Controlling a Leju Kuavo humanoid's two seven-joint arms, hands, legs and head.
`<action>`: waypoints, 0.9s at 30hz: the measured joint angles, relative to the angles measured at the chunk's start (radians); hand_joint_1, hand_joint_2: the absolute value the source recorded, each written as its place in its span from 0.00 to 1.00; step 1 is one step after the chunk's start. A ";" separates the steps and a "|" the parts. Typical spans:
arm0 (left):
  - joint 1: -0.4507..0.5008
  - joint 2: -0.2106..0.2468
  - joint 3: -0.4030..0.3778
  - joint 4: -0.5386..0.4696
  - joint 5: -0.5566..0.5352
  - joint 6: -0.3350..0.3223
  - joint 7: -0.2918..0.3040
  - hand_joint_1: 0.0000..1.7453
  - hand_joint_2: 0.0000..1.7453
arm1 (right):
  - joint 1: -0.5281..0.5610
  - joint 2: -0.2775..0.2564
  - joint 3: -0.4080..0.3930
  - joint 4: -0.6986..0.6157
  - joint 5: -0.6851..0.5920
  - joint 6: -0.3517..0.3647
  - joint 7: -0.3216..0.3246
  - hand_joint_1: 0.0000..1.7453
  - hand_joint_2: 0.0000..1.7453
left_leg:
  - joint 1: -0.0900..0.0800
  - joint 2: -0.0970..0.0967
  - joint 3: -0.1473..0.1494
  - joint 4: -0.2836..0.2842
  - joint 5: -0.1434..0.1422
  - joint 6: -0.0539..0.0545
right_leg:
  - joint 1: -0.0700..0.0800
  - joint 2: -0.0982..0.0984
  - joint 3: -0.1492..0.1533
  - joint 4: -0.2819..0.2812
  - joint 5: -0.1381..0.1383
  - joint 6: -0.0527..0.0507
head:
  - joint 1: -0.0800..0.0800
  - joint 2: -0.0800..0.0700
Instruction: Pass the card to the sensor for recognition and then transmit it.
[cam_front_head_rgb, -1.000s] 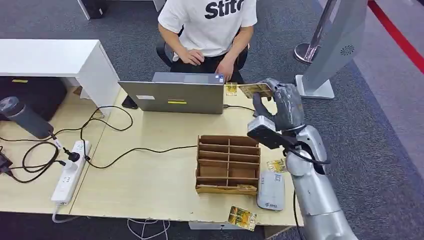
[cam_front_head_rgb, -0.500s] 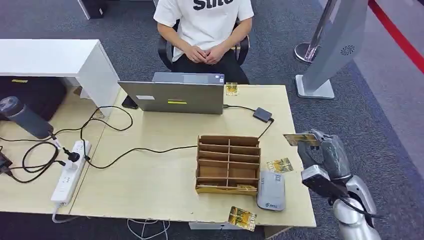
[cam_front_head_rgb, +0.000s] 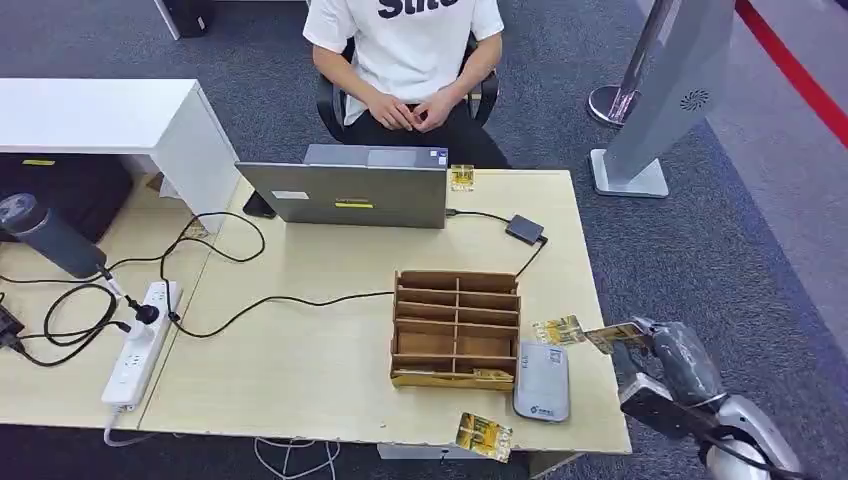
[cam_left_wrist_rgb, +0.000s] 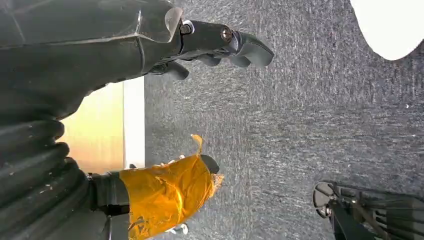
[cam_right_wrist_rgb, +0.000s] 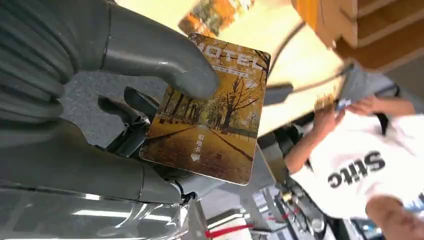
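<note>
My right hand (cam_front_head_rgb: 672, 356) hangs just off the table's right edge, level with the grey card reader (cam_front_head_rgb: 542, 382). It pinches a hotel card (cam_front_head_rgb: 612, 337) with an autumn-tree picture, held nearly flat and pointing toward the table. Up close, the thumb (cam_right_wrist_rgb: 165, 60) presses the card (cam_right_wrist_rgb: 210, 112) against the fingers behind it. A second card (cam_front_head_rgb: 558, 330) lies on the table between the held card and the wooden organizer (cam_front_head_rgb: 457, 325). My left hand (cam_left_wrist_rgb: 220, 45) hangs over grey carpet with nothing in it, fingers apart from the tape-wrapped thumb (cam_left_wrist_rgb: 167, 192).
A person (cam_front_head_rgb: 405, 50) sits behind the laptop (cam_front_head_rgb: 345, 192), hands together in the lap. More cards lie by the laptop (cam_front_head_rgb: 461, 178) and at the table's front edge (cam_front_head_rgb: 484, 436). A cable runs to a dark adapter (cam_front_head_rgb: 524, 229). A grey kiosk stand (cam_front_head_rgb: 660, 90) rises at the far right.
My right hand has drawn back with the card from near the person to the table's near right edge, dropping lower. The person has pulled both hands back into the lap.
</note>
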 joint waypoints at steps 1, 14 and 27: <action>-0.001 0.000 0.001 0.000 -0.005 0.001 0.000 0.00 1.00 | 0.000 -0.002 0.020 0.004 0.014 -0.001 0.011 1.00 1.00 | 0.000 0.000 0.000 0.000 0.000 0.000 | 0.000 0.000 0.000 0.000 0.000 0.000 | 0.000 0.000; -0.003 0.000 0.010 0.000 -0.054 -0.005 -0.002 0.00 1.00 | -0.061 -0.027 0.278 0.116 0.070 -0.059 0.074 1.00 1.00 | 0.000 0.000 0.000 0.000 0.000 0.000 | 0.000 0.000 0.000 0.000 0.000 0.000 | 0.000 0.000; -0.003 0.000 0.026 0.000 -0.073 -0.005 -0.002 0.00 1.00 | -0.089 -0.050 0.338 0.160 0.061 -0.079 0.093 1.00 1.00 | 0.000 0.000 0.000 0.000 0.000 0.000 | 0.000 0.000 0.000 0.000 0.000 -0.001 | 0.000 0.000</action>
